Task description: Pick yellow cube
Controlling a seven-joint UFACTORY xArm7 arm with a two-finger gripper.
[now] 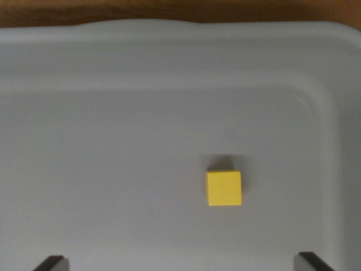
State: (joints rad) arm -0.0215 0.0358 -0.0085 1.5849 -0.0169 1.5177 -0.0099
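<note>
A small yellow cube lies flat on the floor of a pale grey bin, a little right of the wrist view's centre. Only the dark tips of my gripper show, one fingertip at the bottom left and the other at the bottom right. They stand far apart with nothing between them, so the gripper is open. The cube sits above the line between the tips and nearer the right one, and it touches neither.
The bin's raised rim runs across the top, and its rounded wall curves down the right side. Behind the rim shows a strip of brown wooden surface. The bin floor around the cube is bare grey plastic.
</note>
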